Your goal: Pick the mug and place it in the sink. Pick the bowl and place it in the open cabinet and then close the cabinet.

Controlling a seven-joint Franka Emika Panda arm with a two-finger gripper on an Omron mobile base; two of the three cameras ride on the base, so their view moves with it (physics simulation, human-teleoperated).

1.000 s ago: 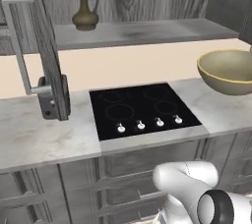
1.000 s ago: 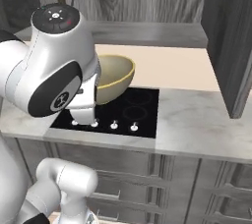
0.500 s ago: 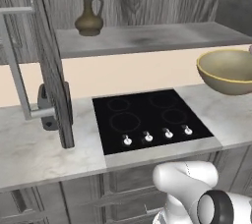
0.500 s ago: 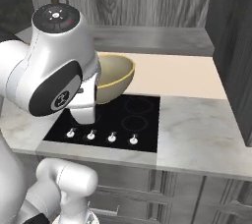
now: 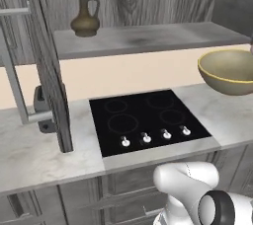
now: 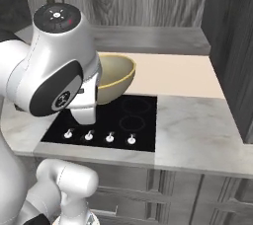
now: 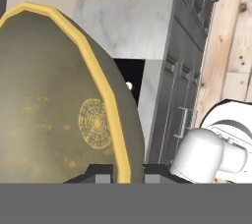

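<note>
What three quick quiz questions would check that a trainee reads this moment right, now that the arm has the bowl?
1. True or false: the bowl rests on the cooktop.
2. What stands on the cabinet shelf: A) a mug, B) a brown jug, C) a plate?
3. Which part of the bowl does the gripper clamp?

Key:
1. False. It hangs in the air above the counter, beside the cooktop, held up by the gripper.
2. B. The jug stands at the shelf's left end.
3. Its rim: in the hand view the lighter rim runs down between the two finger tips.
</note>
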